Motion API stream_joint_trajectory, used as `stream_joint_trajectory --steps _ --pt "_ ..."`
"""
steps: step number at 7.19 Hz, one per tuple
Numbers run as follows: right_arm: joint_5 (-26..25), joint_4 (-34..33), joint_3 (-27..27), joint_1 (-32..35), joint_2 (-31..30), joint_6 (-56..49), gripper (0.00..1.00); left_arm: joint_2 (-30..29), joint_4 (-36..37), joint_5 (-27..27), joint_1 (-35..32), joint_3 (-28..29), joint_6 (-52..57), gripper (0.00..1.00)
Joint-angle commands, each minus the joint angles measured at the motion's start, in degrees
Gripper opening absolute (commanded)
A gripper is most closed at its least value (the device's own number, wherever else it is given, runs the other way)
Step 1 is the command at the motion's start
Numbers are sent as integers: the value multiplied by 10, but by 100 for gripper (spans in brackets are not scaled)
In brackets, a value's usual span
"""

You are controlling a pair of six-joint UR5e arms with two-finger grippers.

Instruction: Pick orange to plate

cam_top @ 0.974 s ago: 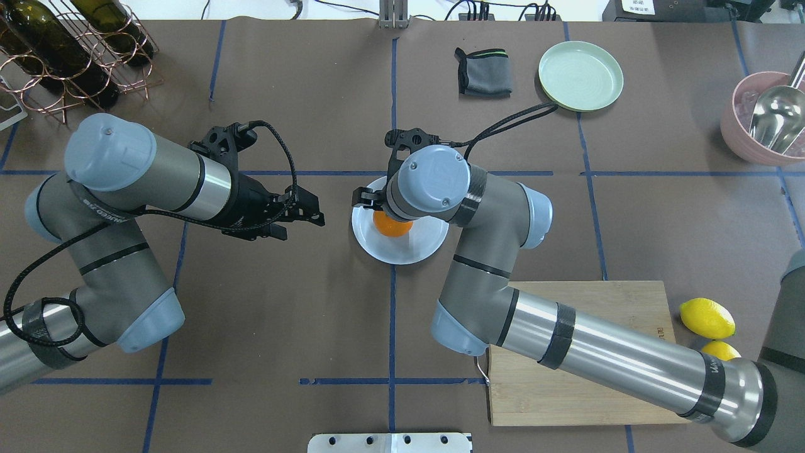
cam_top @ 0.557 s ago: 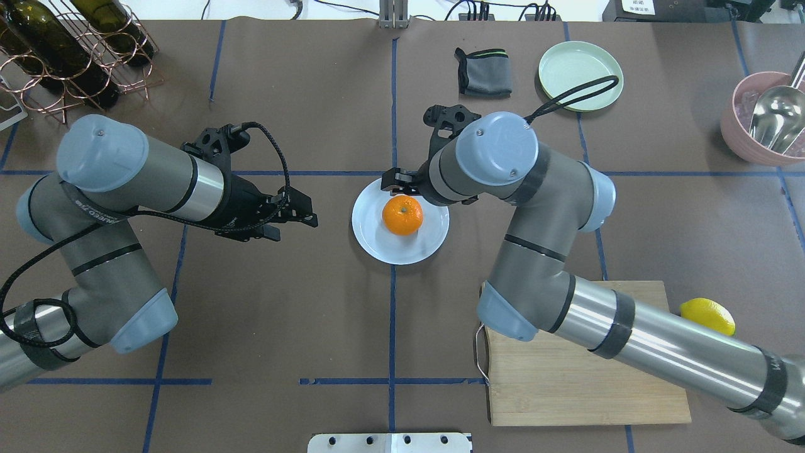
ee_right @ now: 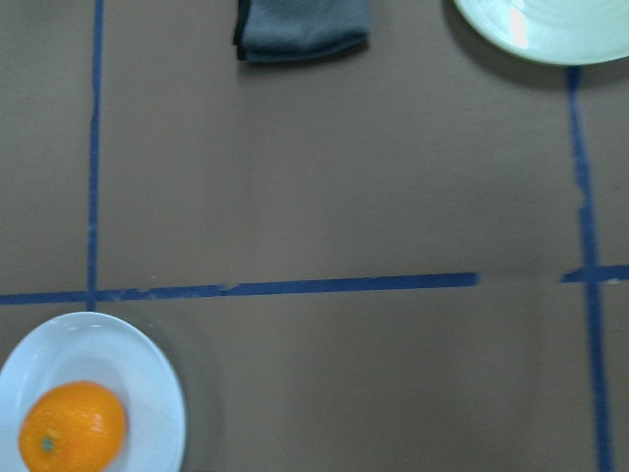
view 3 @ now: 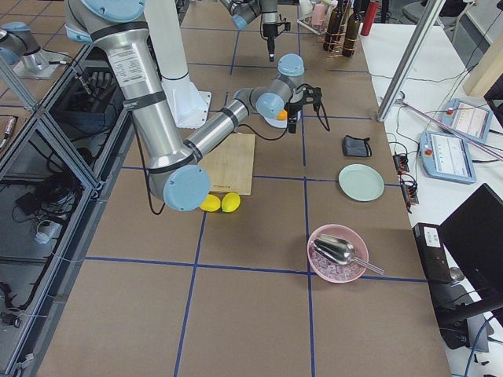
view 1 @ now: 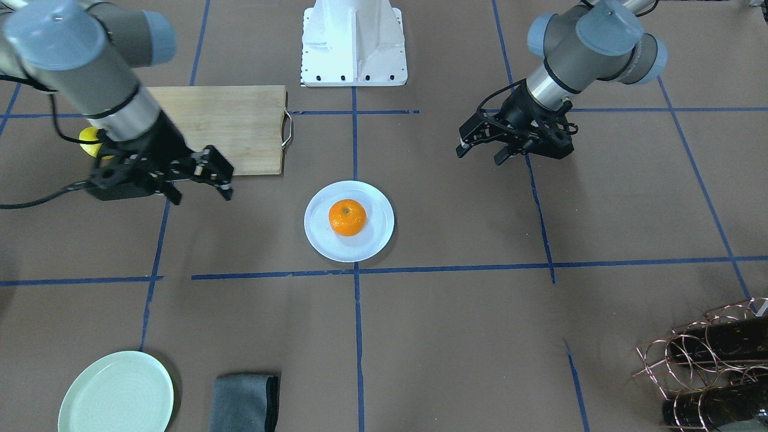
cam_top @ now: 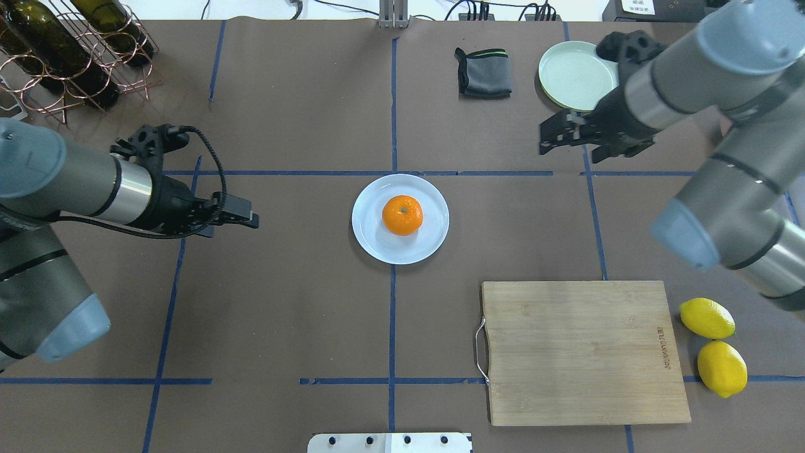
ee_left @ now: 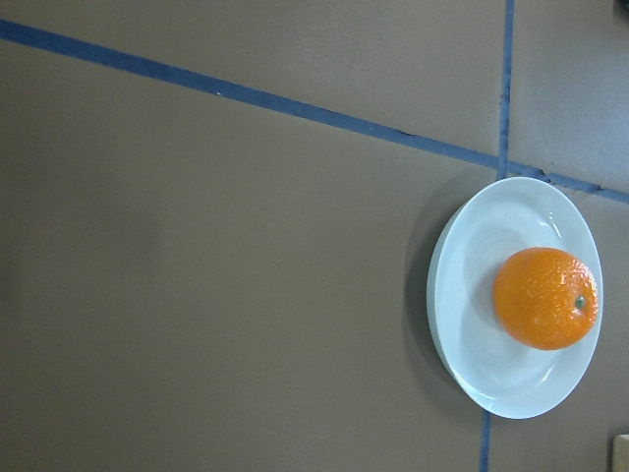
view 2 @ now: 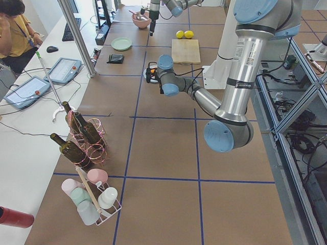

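The orange [cam_top: 402,215] rests in the middle of the white plate [cam_top: 377,248] at the table's centre, stem dimple up. Nothing touches it. My right gripper [cam_top: 547,135] hangs open and empty well off to the far right of the plate, near the mint-green plate. My left gripper [cam_top: 245,220] is open and empty, level with the plate and well to its left. In the front-facing view the orange [view 1: 347,216] sits on the plate [view 1: 324,243], between the right gripper [view 1: 201,195] and the left gripper [view 1: 478,156]. Both wrist views look down on the orange [ee_left: 546,298] [ee_right: 74,428].
A mint-green plate [cam_top: 580,75] and a folded grey cloth [cam_top: 484,72] lie at the far side. A wooden cutting board [cam_top: 585,352] sits near right, with two lemons [cam_top: 707,318] beside it. A wine rack [cam_top: 63,50] stands far left, a pink bowl [view 3: 338,253] far right.
My right gripper has come away from above the orange and swung out to the far right. The left arm has drawn back to the left. The orange stays on the plate.
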Motion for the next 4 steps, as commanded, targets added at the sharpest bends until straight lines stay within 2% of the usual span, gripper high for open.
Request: stream_joint_trajectory --steps 1,3,4 --pt "63 -20 -14 144 -112 -283 100 74 4 -55 -92 -2 183 100" --pt "63 -94 -94 241 -111 -528 100 140 20 -71 -199 3 372 100" --pt "66 -100 -132 270 -110 -581 100 150 76 -81 -274 5 496 100"
